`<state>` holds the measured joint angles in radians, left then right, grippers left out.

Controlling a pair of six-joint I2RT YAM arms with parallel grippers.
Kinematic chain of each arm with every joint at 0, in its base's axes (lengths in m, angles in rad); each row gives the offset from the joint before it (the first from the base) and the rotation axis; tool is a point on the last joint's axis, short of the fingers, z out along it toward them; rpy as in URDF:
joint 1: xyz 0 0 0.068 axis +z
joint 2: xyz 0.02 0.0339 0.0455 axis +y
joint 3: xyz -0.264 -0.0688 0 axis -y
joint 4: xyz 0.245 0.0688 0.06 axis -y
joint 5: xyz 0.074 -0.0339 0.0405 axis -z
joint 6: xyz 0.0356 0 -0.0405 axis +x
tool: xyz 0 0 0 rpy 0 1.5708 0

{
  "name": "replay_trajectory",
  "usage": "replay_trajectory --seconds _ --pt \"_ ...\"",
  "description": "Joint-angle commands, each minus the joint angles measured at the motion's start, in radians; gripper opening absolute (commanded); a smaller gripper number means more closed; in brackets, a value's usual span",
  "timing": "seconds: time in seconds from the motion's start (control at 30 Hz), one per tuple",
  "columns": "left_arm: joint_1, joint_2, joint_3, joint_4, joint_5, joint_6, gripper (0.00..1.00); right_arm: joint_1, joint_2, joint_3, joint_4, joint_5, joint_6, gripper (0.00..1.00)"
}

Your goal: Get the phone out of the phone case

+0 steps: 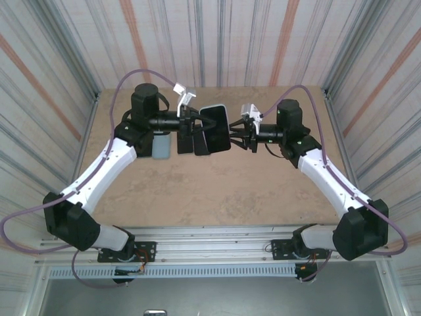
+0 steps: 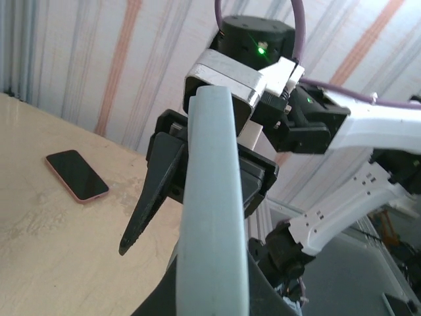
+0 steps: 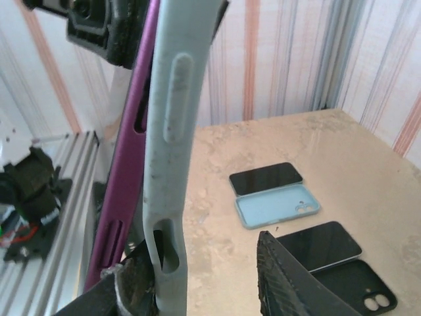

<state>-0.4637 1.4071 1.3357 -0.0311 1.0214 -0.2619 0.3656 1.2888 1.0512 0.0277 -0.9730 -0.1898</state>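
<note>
My left gripper (image 1: pixel 197 124) is shut on the pale grey-blue phone case (image 2: pixel 210 217), holding it on edge above the table. The phone (image 1: pixel 216 128) shows its dark screen in the top view. In the right wrist view the phone's purple edge (image 3: pixel 125 164) stands slightly apart from the case's edge (image 3: pixel 168 151). My right gripper (image 3: pixel 204 263) is open at the case's right end. One of its fingers (image 3: pixel 131 289) rests against the case and the other (image 3: pixel 289 283) stands well clear. That gripper's black finger (image 2: pixel 151 197) also shows beside the case in the left wrist view.
Below the held case, on the table, lie a black phone (image 3: pixel 266 179), an empty light blue case (image 3: pixel 277 205), another black phone (image 3: pixel 319 245) and a black case (image 3: pixel 358 289). A pink-edged phone (image 2: pixel 77 175) lies apart on the tan tabletop (image 1: pixel 217 191). Striped walls enclose the table.
</note>
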Motion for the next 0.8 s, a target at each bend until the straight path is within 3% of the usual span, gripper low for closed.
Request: replay_trajectory --seconds 0.0,0.2,0.43,0.63,0.77 --pt "-0.004 -0.01 -0.001 0.197 -0.173 -0.153 0.0 0.011 -0.003 -0.028 0.169 -0.11 0.242 0.43" --pt "-0.043 0.027 0.001 0.293 -0.304 -0.26 0.0 -0.017 -0.01 -0.093 0.338 -0.103 0.468 0.49" --pt "-0.048 0.112 -0.013 0.505 -0.348 -0.513 0.0 -0.064 0.009 -0.161 0.606 -0.1 0.78 0.5" --pt "-0.072 0.157 0.006 0.536 -0.41 -0.621 0.0 -0.076 0.007 -0.183 0.699 -0.052 0.957 0.51" --pt "-0.097 0.159 -0.018 0.537 -0.524 -0.68 0.0 -0.091 0.007 -0.193 0.77 -0.005 1.093 0.51"
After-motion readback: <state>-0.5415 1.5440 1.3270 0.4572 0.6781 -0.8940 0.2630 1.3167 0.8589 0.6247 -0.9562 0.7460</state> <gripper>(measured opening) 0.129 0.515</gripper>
